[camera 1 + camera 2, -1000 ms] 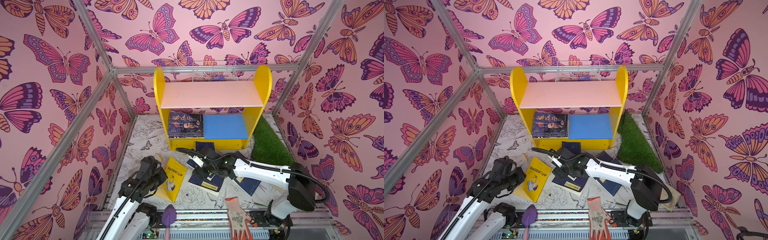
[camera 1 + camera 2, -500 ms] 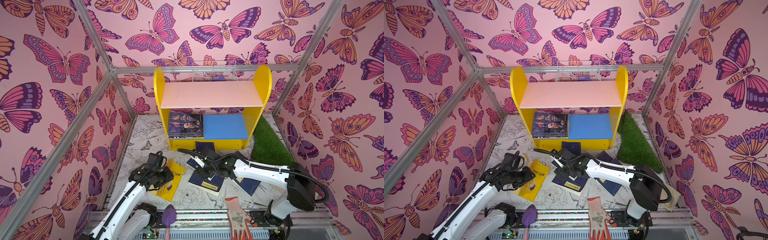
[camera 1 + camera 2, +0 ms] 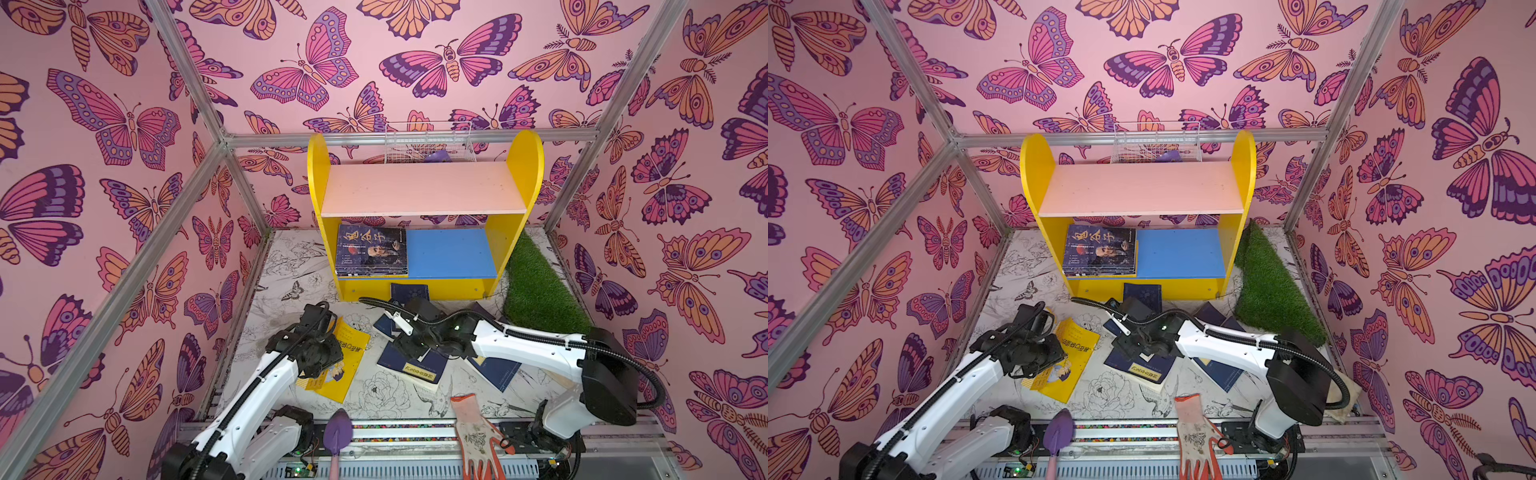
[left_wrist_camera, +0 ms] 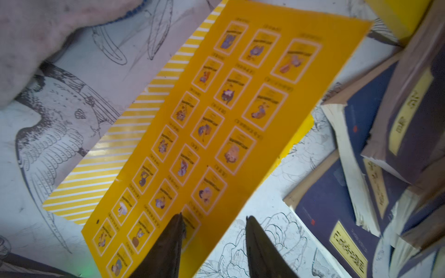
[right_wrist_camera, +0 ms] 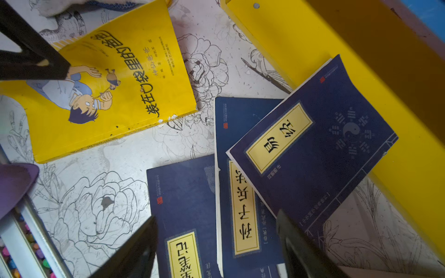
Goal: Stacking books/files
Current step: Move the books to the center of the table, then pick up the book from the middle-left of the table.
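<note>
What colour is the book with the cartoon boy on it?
Yellow. The cartoon book shows best in the right wrist view.

Butterfly-print enclosure walls point(image 3: 374, 54): pink, with purple, magenta and orange butterflies.
Printed floor sheet point(image 3: 382, 395): white, black line drawings of flowers and birds.
Wooden bookshelf point(image 3: 319, 174): yellow sides, pale pink top board, blue lower board.
Cartoon-cover paperback point(image 5: 115, 96): yellow, black characters, boy in blue and white.
Thin labelled paperbacks point(image 5: 313, 134): navy, yellow labels with black characters; a pale trigram ring on one.
Portrait-cover paperback point(image 3: 371, 249): dark blue-black, white characters.
Artificial grass mat point(image 3: 540, 291): green.
Knitted work glove point(image 3: 478, 436): white and orange.
Small trowel point(image 3: 337, 432): purple.
</note>
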You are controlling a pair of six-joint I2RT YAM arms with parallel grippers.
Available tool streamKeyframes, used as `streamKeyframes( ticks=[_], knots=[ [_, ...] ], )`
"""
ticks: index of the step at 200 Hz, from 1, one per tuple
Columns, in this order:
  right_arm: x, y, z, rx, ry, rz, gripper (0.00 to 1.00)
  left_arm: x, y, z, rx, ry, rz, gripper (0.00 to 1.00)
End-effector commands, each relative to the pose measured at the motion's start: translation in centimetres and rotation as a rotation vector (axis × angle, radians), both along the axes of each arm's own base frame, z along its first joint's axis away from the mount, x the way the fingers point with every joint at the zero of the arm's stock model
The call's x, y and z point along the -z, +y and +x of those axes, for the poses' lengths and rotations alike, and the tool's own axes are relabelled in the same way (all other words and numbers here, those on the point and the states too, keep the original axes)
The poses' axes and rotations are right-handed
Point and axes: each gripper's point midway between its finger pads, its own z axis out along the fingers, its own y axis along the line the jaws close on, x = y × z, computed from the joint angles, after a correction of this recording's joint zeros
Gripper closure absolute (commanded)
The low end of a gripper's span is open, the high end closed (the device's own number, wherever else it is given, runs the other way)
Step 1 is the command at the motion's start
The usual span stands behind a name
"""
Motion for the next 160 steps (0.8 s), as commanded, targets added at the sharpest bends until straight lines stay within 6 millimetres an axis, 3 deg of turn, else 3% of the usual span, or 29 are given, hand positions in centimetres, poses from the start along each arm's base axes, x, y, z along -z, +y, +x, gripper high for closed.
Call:
streamKeyframes(
  ticks=[1, 37, 53, 62, 69, 82, 103, 125, 160],
  knots=[
    [-1.4, -0.4, 0.5, 0.026, -0.024, 0.030, 0.21, 1.2, 1.4, -0.5, 0.012, 0.059, 0.100, 0.56],
    [-1.4, -0.6, 0.2, 0.023, -0.023, 0.042, 0.21, 1.9, 2.1, -0.4, 0.028, 0.123, 0.174, 0.60],
    [-1.2, -0.7, 0.1, 0.016, -0.020, 0.041, 0.21, 2.1, 2.1, -0.4, 0.032, 0.141, 0.185, 0.73],
    [-1.2, -0.6, -0.1, 0.007, -0.014, 0.046, 0.21, 1.9, 1.9, -0.3, 0.042, 0.142, 0.175, 0.92],
    [-1.2, -0.6, -0.2, 0.004, -0.010, 0.052, 0.21, 1.4, 1.4, 0.0, 0.065, 0.134, 0.155, 0.99],
    [-1.4, -0.5, -0.6, -0.009, 0.027, 0.088, 0.21, -0.4, 0.0, 0.6, 0.111, 0.092, 0.081, 1.00],
    [-2.0, -0.4, -0.9, -0.030, 0.119, 0.174, 0.21, -5.1, -2.6, 1.4, 0.167, -0.046, -0.078, 1.00],
    [-2.9, -0.1, -1.2, -0.064, 0.201, 0.266, 0.19, -9.6, -3.8, 1.3, 0.166, -0.203, -0.203, 1.00],
    [-4.9, 0.4, -0.6, -0.088, 0.328, 0.451, 0.09, -12.5, -5.4, 0.4, 0.141, -0.310, -0.377, 1.00]
  ],
)
